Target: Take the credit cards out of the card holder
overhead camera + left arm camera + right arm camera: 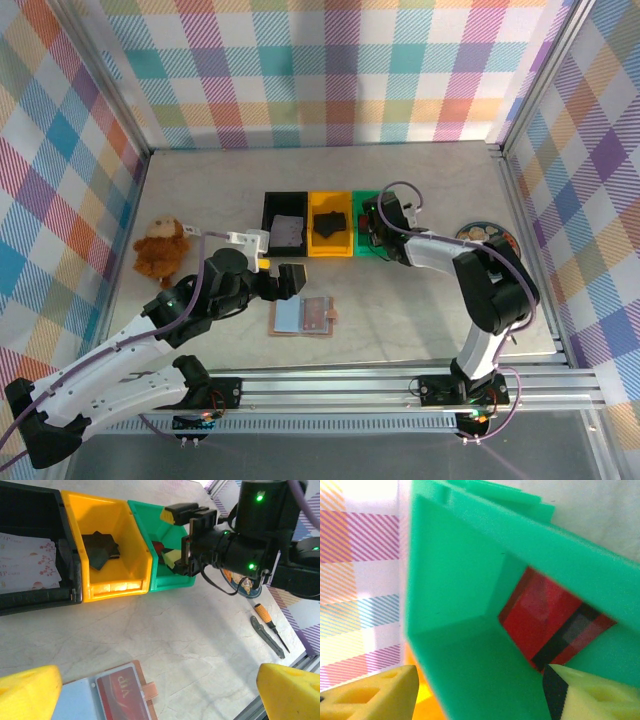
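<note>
Left hand: my left hand (283, 280) hovers over the desk (420, 300) just behind the card holder. It is spread wide and empty. In its wrist view the yellow fingertips (27, 695) sit at the two lower corners, well apart.
Right hand: my right hand (372, 228) reaches into the green bin with its fingers parted and nothing gripped between them. From my left wrist I see it (179, 537) at the bin's rim.
Card holder: the card holder (303, 317) lies opened flat on the desk, in front of the row of bins and apart from them. In the top view its pale blue half is to the left.
Card in holder: a red VIP card (122, 697) sits in the holder's other half, and the snap strap (150, 690) sticks out beside it.
Green bin: the green bin (455, 580) is the right end of the row. A red card (545, 625) with a dark stripe lies inside against its wall. My fingertip is close to it, but I cannot tell whether they touch.
Yellow bin: the yellow bin (117, 587) is in the middle and holds a loose pile of black cards.
Black bin: the black bin (270, 205) is at the left end, with a pale flower-printed card (27, 562) inside.
Elsewhere: a plush monkey (160, 250) sits at the desk's left. A round patterned disc (488, 237) and an orange-handled screwdriver (267, 625) lie at its right.
</note>
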Robot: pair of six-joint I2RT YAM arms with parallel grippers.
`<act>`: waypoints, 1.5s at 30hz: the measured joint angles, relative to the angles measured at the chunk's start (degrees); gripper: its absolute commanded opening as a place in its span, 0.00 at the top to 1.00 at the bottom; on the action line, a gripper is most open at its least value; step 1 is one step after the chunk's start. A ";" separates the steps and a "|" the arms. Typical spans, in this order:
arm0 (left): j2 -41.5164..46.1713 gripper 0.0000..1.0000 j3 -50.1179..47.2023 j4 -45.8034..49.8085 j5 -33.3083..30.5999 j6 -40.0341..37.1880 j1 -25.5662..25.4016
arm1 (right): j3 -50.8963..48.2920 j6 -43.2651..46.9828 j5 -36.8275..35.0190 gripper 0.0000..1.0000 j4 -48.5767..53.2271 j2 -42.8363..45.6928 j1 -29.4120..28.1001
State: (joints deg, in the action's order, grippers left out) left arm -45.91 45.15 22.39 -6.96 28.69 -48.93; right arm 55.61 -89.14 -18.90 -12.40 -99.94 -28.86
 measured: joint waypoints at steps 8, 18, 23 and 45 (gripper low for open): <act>-0.66 0.00 0.00 1.57 -1.16 2.67 0.00 | 6.73 10.03 3.23 0.26 9.42 6.64 0.00; -1.55 0.00 -3.48 7.67 -2.14 11.67 0.00 | 6.19 26.99 19.96 0.30 25.97 22.69 -0.52; -2.45 0.01 -4.70 11.30 -2.27 16.31 0.00 | -5.01 32.37 30.77 0.30 28.04 26.36 -5.44; -4.50 0.04 -11.65 10.36 -1.09 27.61 0.00 | -14.45 35.52 31.61 0.45 19.10 17.77 -25.92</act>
State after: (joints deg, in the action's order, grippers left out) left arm -50.41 33.50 32.75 -8.05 56.29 -48.93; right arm 41.17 -53.63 12.71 6.70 -82.17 -54.78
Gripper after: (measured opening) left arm 0.963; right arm 0.556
